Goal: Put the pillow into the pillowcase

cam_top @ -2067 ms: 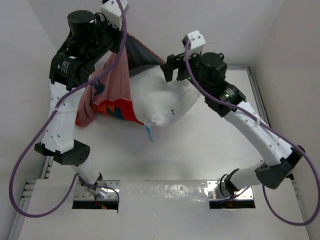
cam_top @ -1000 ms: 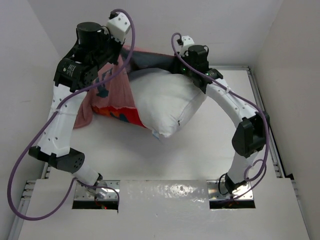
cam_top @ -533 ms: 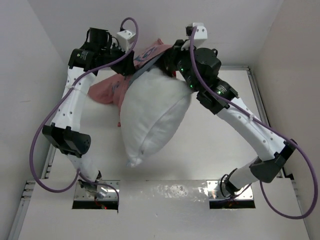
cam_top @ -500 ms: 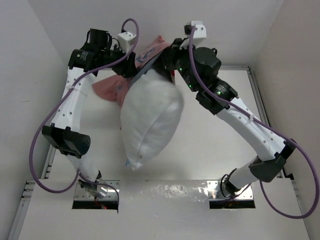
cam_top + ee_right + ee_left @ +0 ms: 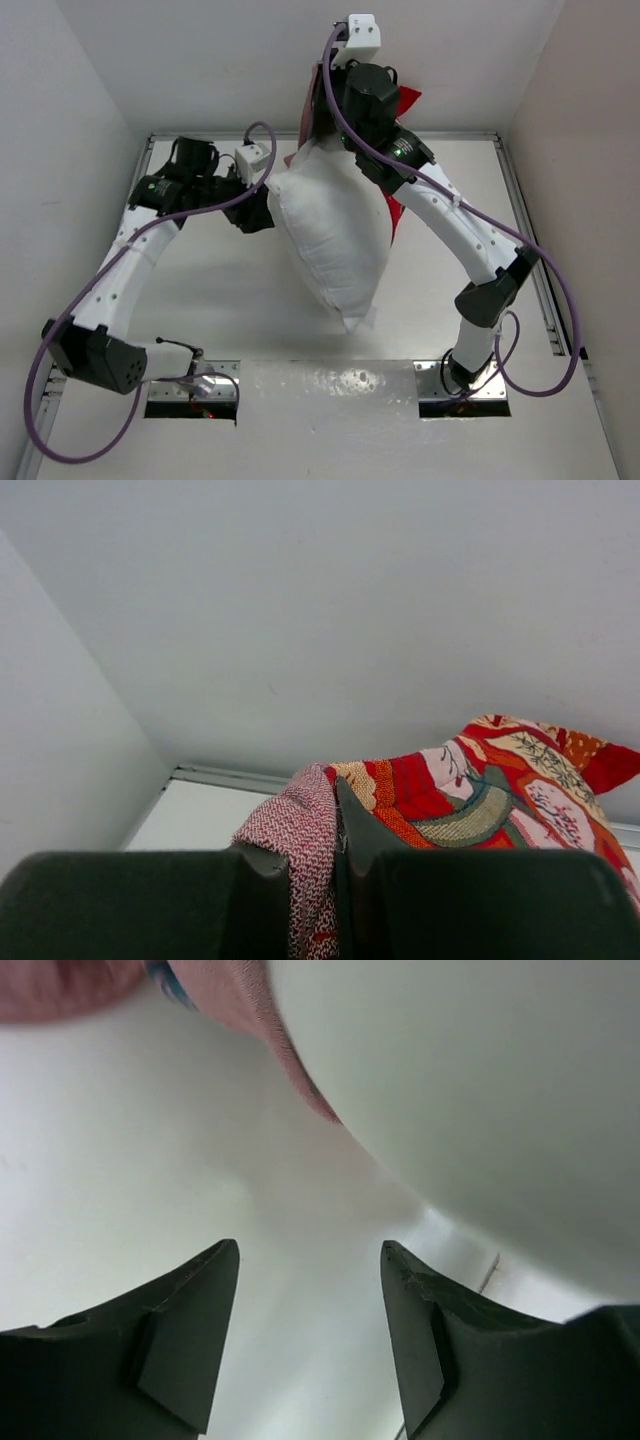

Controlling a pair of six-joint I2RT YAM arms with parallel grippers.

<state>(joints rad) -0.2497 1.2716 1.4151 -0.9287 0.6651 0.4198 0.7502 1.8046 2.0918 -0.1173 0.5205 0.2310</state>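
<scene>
The white pillow [image 5: 335,240] hangs on end over the middle of the table, nearly all of it bare. Its top meets the red printed pillowcase [image 5: 405,100], which is bunched high up; a red strip shows along the pillow's right side. My right gripper [image 5: 322,105] is raised high and shut on a fold of the pillowcase [image 5: 480,780], the cloth pinched at the right gripper [image 5: 315,810]. My left gripper [image 5: 265,212] sits lower, just left of the pillow, open and holding nothing. In the left wrist view the left gripper [image 5: 310,1260] faces the pillow [image 5: 480,1080] and a pinkish hem [image 5: 300,1080].
The white table [image 5: 200,300] is walled on the left, right and back. A metal rail [image 5: 525,230] runs along its right edge. Both arm bases sit at the near edge, by a shiny strip [image 5: 330,380].
The left gripper let go of the pillowcase, opened and dropped down toward the near edge. The right arm lifted the pillowcase higher, and the pillow swung to hang upright beneath it.
</scene>
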